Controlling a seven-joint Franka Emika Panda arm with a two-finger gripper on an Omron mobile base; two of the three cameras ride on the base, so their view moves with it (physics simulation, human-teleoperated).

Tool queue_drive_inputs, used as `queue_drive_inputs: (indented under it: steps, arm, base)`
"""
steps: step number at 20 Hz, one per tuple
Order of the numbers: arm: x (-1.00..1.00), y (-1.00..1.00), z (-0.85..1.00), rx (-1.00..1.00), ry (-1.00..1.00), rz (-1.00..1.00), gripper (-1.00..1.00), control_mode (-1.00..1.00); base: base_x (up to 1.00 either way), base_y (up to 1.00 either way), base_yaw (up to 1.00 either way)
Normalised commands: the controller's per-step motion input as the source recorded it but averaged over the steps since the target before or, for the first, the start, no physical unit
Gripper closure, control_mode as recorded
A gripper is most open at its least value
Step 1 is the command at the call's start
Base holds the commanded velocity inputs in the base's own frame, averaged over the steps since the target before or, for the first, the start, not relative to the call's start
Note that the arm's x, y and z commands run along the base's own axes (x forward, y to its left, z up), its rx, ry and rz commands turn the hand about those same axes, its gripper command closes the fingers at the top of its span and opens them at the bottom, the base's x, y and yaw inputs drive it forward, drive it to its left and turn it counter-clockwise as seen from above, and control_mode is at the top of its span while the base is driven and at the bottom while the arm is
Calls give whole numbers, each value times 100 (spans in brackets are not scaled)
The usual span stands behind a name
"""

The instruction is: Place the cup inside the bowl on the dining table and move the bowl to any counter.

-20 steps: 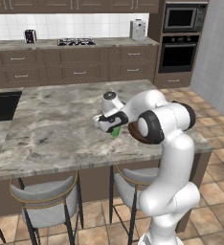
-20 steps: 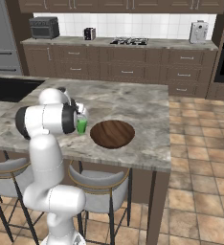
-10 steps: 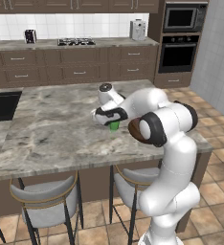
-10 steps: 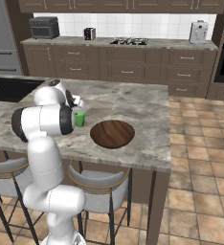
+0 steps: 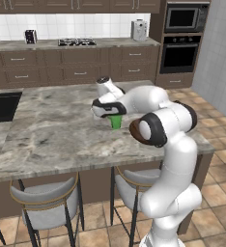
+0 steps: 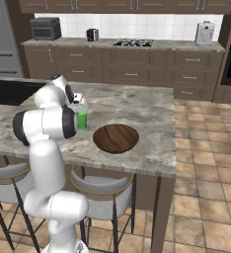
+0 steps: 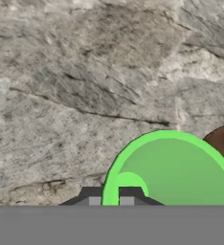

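Gripping the small bright green tumbler cup [image 6: 82, 119] by its rim, the claw [image 5: 111, 112] is holding it over the marble table [image 6: 137, 108], beside the wide dark wooden bowl [image 6: 116, 138] near the front edge. Releasing short risks tipping it onto the marble.

- The cup [image 6: 82, 119] is bright, plain green, a paler green inside.
- The bowl [image 6: 116, 138] is dark brown wood, perhaps faintly grained.
- The dining table [image 5: 52, 130] has a grey-beige top with dark veins.
- The counter [image 6: 137, 45] is grey over dark brown drawers.
- The stools [image 5: 47, 201] look grey.
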Motion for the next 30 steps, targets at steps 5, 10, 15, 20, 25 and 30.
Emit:
queue_drive_inputs:
  steps: [5,10,15,20,25,30]
  arm:
    - [0,-1,18,-3,12,0,100,-100]
    - [0,-17,11,-2,7,0,100,-100]
    - [0,-26,0,-1,4,0,100,-100]
    - [0,-29,0,-1,0,0,100,-100]
    - [0,-32,0,0,0,0,100,-100]
    - [0,-42,0,0,0,0,100,-100]
  base:
    - [0,0,0]
    - [0,0,0]
    - [0,0,0]
    - [0,0,0]
    - [0,0,0]
    - [0,0,0]
